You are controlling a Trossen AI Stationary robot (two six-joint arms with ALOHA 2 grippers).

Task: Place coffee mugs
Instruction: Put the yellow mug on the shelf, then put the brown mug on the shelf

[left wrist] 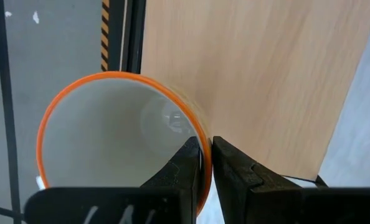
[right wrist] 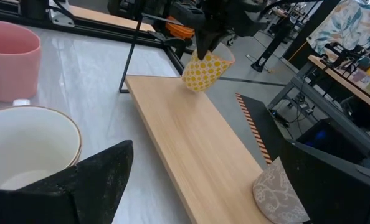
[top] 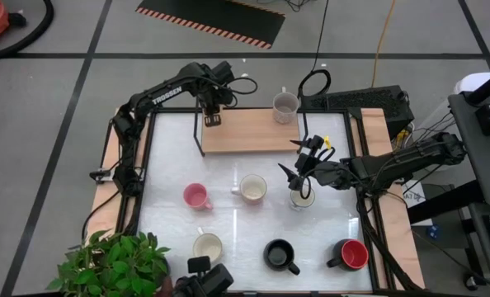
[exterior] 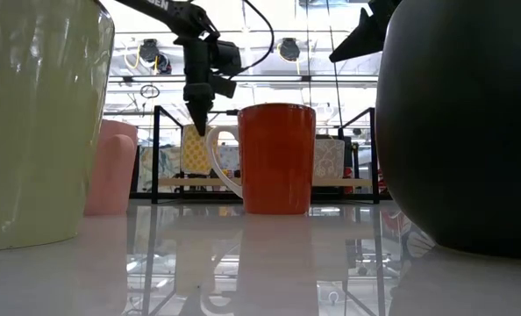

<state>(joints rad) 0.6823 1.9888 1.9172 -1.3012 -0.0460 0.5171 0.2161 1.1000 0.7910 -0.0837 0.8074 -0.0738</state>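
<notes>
My left gripper point(top: 213, 118) is over the left end of the wooden shelf point(top: 261, 132) and is shut on a yellow dotted mug with an orange rim point(right wrist: 207, 67). My right gripper point(top: 293, 161) hovers open above the table's middle, over a cream mug point(top: 303, 198). One of its fingers point(right wrist: 101, 180) shows beside another cream mug point(right wrist: 26, 149). A grey patterned mug point(top: 285, 106) stands on the shelf's right end. On the table stand a pink mug point(top: 197, 195), a cream mug point(top: 208, 246), a black mug point(top: 280, 254) and a red-and-black mug point(top: 351, 253). My left gripper pinches the yellow mug's rim wall point(left wrist: 203, 144), one finger inside point(left wrist: 185, 168) and one outside point(left wrist: 232, 171). The fingers come from above, pointing down. The mug hangs tilted below them, its base point(right wrist: 194, 82) just above the shelf's left end.
A green potted plant point(top: 117, 264) sits at the near left corner. The shelf stands on thin black legs point(top: 200, 132) at the table's far side. A black frame point(top: 146, 165) edges the table. A camera mount point(top: 204, 279) stands at the near edge.
</notes>
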